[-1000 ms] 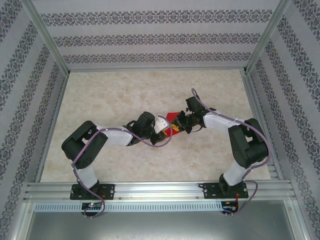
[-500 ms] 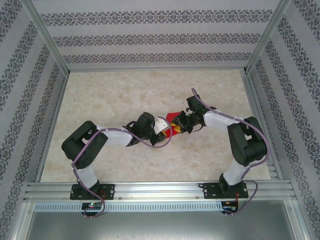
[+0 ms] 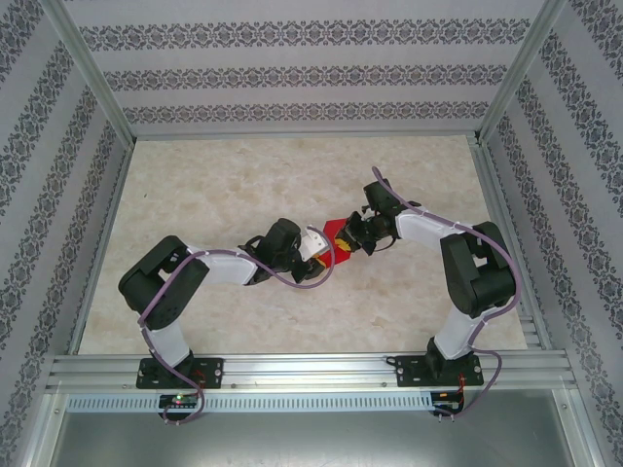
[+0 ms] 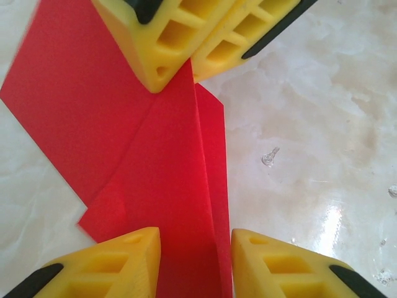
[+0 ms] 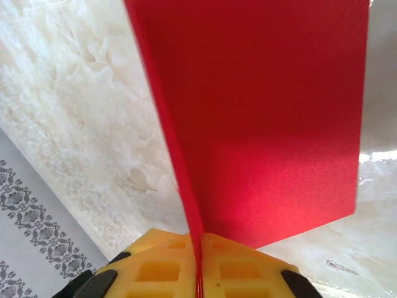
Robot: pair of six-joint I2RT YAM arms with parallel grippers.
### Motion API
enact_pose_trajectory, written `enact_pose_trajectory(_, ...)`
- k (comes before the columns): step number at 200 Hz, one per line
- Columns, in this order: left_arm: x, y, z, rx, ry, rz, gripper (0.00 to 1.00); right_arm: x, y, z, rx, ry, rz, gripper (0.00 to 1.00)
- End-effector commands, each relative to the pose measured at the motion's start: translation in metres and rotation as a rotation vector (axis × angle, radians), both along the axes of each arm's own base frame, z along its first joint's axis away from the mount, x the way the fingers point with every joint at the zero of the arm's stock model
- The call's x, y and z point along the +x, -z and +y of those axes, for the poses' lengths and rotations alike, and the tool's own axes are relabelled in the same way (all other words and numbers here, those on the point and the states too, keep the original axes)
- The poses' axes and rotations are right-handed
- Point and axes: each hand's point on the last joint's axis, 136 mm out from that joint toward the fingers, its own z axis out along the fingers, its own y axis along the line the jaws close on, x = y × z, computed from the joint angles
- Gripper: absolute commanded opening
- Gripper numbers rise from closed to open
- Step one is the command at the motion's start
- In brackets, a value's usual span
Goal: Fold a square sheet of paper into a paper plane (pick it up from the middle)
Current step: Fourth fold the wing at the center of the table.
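Observation:
The sheet of paper (image 3: 335, 230) is bright red and partly folded, lying mid-table between the two arms. In the left wrist view the paper (image 4: 167, 174) shows a long crease and a raised narrow flap that runs down between my left gripper's (image 4: 195, 239) yellow fingers, which stand apart on either side of it. My right gripper (image 4: 180, 71) comes in from the far end with its fingers pressed together on the fold. Its own view has the right gripper (image 5: 200, 239) shut on the paper's (image 5: 267, 112) folded edge, with a flat panel spreading away to the right.
Pale marble tabletop (image 3: 224, 185) stretches all round the paper. Patterned walls (image 3: 292, 73) and aluminium posts (image 3: 92, 73) close in three sides, and a metal rail (image 3: 311, 370) runs along the near edge by the arm bases. A small shiny speck (image 4: 268, 156) lies right of the paper.
My right gripper has shifted slightly left and closed on the paper's fold. My left gripper's fingers have spread apart around the flap.

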Motion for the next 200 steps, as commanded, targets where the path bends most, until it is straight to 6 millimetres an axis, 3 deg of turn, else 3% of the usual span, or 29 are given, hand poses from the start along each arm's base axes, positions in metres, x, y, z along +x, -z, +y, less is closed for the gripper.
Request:
enact_pose_trajectory(1,0.000,-0.022,-0.009,-0.062,0.019,-0.059,0.38,0.005,-0.007,-0.002,0.015,0.032,-0.015,0.06)
enact_pose_trajectory(63,0.001,-0.027,-0.012,-0.103,0.006,-0.069,0.39,0.010,-0.018,-0.011,0.036,0.144,-0.025,0.01)
enact_pose_trajectory(116,0.005,-0.021,-0.009,-0.100,-0.027,-0.076,0.28,0.009,-0.014,-0.010,0.045,0.155,0.003,0.04)
enact_pose_trajectory(200,0.004,-0.007,-0.013,-0.102,-0.026,-0.025,0.09,0.001,-0.006,-0.010,0.022,0.082,0.005,0.24)
